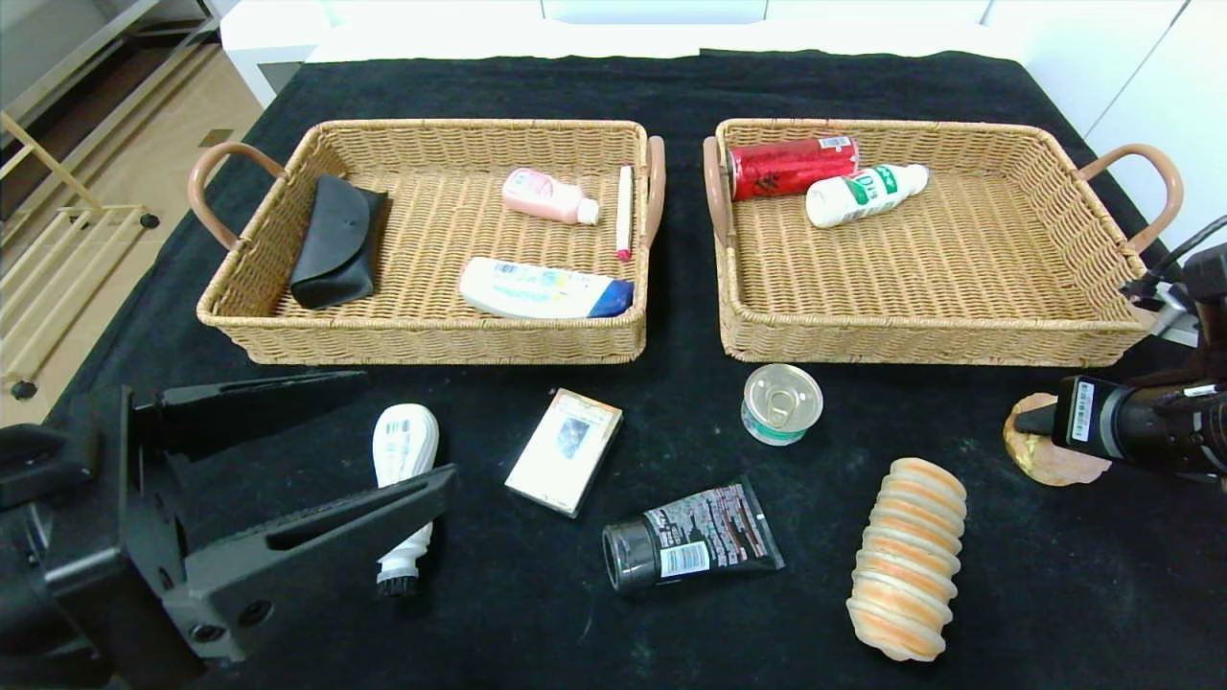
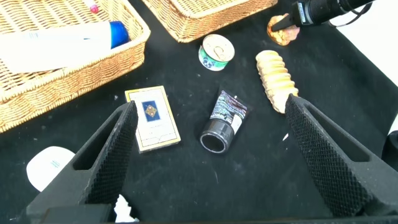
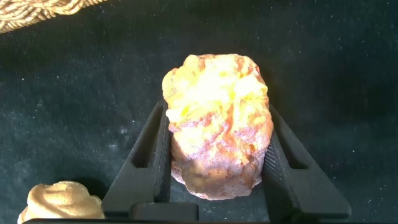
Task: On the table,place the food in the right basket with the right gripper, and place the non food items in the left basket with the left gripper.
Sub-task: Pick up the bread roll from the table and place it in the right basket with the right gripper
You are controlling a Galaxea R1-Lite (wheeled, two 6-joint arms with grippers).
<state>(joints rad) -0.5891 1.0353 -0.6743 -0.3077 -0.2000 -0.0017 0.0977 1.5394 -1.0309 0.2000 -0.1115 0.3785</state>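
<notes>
My right gripper (image 1: 1030, 422) (image 3: 217, 111) is shut on a golden-brown lump of fried food (image 1: 1050, 462) (image 3: 217, 124), low over the black cloth just in front of the right basket's (image 1: 920, 343) near right corner. Both fingers (image 3: 152, 149) press the lump's sides. Loose on the cloth lie a ridged bread roll (image 1: 909, 556), a tin can (image 1: 781, 402), a black tube (image 1: 690, 546), a card box (image 1: 566, 450) and a white brush-tipped bottle (image 1: 403, 460). My left gripper (image 1: 407, 426) (image 2: 211, 104) hangs open above the near left, with the white bottle beneath it.
The left basket (image 1: 422, 343) holds a black case (image 1: 335, 244), a pink bottle (image 1: 548, 195), a pen (image 1: 624, 211) and a white-and-blue tube (image 1: 542, 289). The right basket holds a red can (image 1: 788, 166) and a white-and-green bottle (image 1: 863, 194) at its back left.
</notes>
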